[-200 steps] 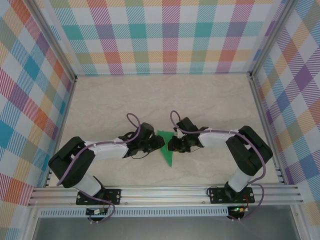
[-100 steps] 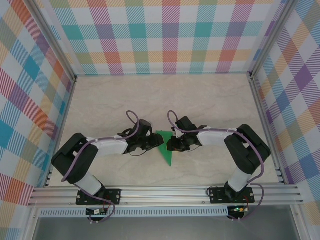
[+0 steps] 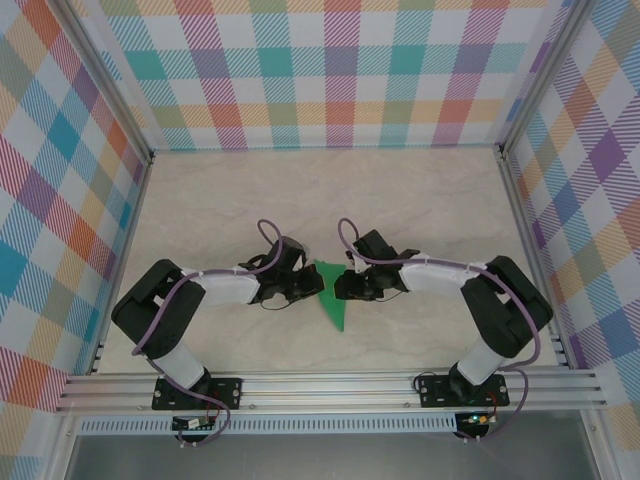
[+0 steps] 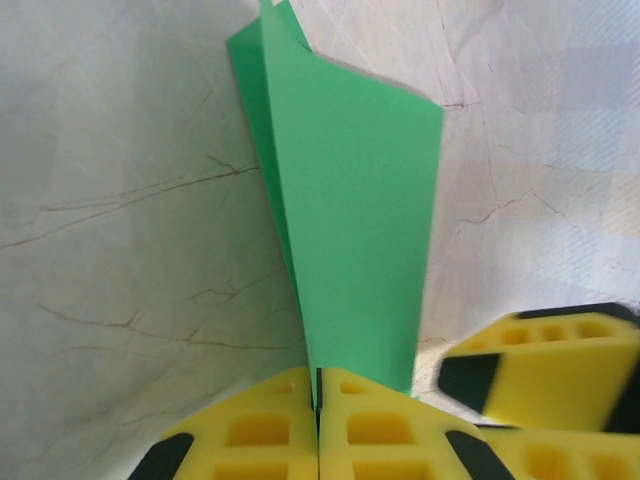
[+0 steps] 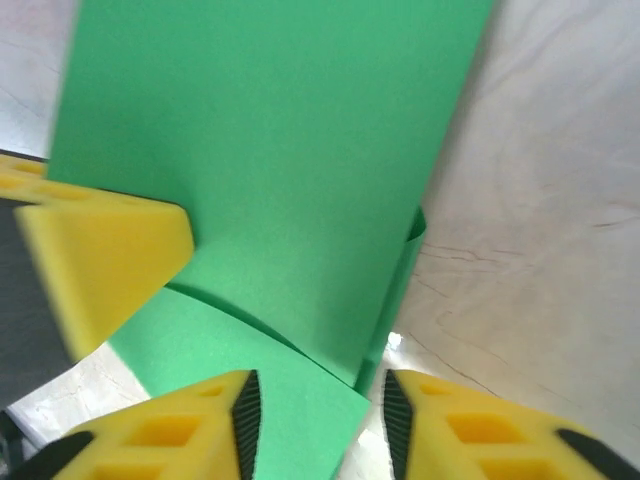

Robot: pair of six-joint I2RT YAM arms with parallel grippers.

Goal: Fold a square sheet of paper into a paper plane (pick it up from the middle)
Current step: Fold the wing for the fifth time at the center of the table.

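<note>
— What has changed on the left since a second ago?
— The left arm has pulled its elbow in toward the middle. The left gripper has clamped. In its wrist view the jaws are clenched on the near edge of the folded green paper, which slips into the seam between the pads.

— And the paper itself?
— It lies where it lay before, a narrow triangle on the bench between the two grippers, its tip toward the arms' bases.

— The right side?
— The right gripper is released. Its jaws stand apart with a corner of the paper in the gap. I cannot tell whether either pad touches it.

— What is hard to make out?
— From above, the gripper bodies cover the fingertips and parts of the paper's sides. In both wrist views the paper runs off the top edge, and its layers overlap too much to count. A yellow finger is blurred at the right of the left wrist view.

— The count?
— Two arms, two grippers and one piece of paper.
</note>
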